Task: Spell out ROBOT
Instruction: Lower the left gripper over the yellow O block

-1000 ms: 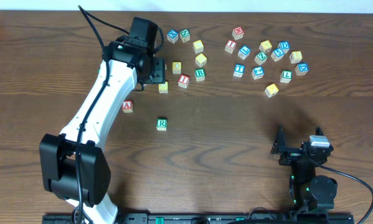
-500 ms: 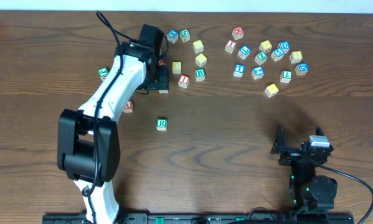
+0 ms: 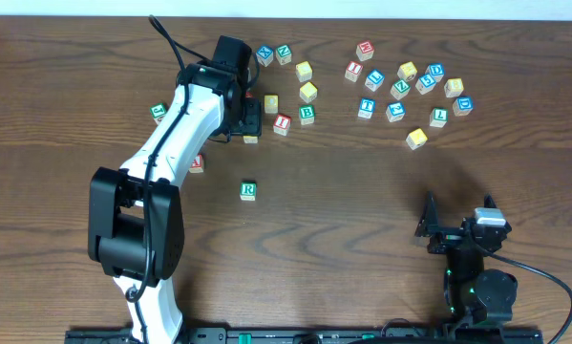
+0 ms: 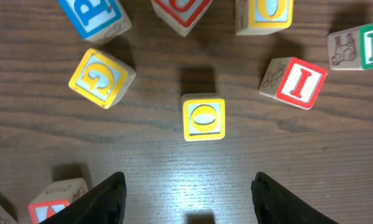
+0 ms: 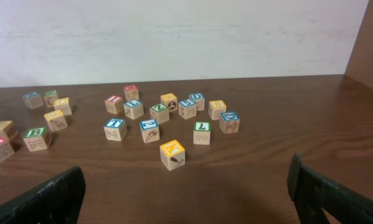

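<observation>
In the left wrist view a yellow O cube stands on the table just ahead of my open left gripper, centred on the gap, with nothing between the fingers. From overhead the left gripper hangs over that cube and mostly hides it. The green R cube lies alone nearer the front. The green B cube sits beside a red I cube. The blue T cube is in the right cluster. My right gripper rests open and empty at the front right.
Around the O cube are a yellow G cube, the red I cube and another yellow O cube. A red A cube lies by the left arm. A lone yellow cube stands ahead of the right gripper.
The left arm swung its elbow right and forward, uncovering a green cube at the left. Its gripper shifted right onto the yellow cube. The right arm stayed still.
</observation>
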Robot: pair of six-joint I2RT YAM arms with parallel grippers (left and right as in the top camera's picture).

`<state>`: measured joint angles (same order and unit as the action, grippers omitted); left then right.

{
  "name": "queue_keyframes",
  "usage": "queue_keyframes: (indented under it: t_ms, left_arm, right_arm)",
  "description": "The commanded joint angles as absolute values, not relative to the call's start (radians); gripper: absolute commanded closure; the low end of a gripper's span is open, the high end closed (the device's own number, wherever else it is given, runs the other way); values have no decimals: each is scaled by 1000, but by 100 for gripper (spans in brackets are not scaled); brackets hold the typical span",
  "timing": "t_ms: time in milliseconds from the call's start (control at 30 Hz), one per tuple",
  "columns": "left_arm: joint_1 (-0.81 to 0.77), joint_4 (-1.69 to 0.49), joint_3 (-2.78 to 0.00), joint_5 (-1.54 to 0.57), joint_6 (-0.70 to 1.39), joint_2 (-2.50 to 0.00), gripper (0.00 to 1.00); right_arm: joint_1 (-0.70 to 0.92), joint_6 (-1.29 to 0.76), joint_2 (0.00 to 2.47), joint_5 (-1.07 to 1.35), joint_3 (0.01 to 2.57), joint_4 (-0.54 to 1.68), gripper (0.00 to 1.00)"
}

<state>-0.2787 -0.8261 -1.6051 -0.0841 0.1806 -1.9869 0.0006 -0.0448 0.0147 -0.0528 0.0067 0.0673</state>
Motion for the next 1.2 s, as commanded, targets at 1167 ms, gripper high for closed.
queue_keyframes:
  t_ms: [1167]
  left_arm:
    - [-312,-753,-1625,-123,130,-2101,37]
  right_arm:
    - [1,-55,9,-60,5,71,1]
